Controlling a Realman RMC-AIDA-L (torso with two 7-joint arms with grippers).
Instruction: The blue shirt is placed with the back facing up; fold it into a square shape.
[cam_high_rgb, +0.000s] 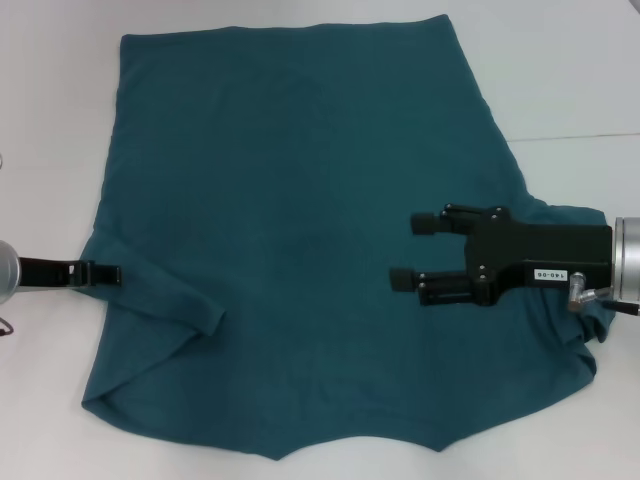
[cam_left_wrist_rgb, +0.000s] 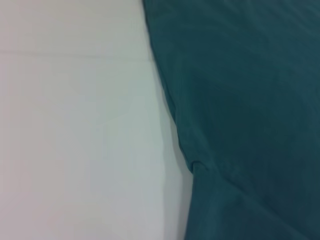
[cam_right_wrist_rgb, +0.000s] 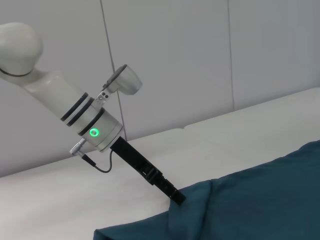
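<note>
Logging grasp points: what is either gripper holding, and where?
Left gripper meets the blue shirt at its left edge; grip unclear. Right gripper is open, holding nothing.

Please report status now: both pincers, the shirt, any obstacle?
Left pincer low at the blue shirt's left edge, by the folded-in sleeve. Right pincer open above the shirt's right side, holding nothing. Shirt spread flat on white table. No obstacle visible.

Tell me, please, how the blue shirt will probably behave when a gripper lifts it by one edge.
The blue shirt is probably floppy: it lies flat with soft wrinkles, and one sleeve is folded over near the left gripper. Lifted by an edge, it would likely drape and drag instead of holding shape. It looks light, so the open right gripper above it may shift it easily.
</note>
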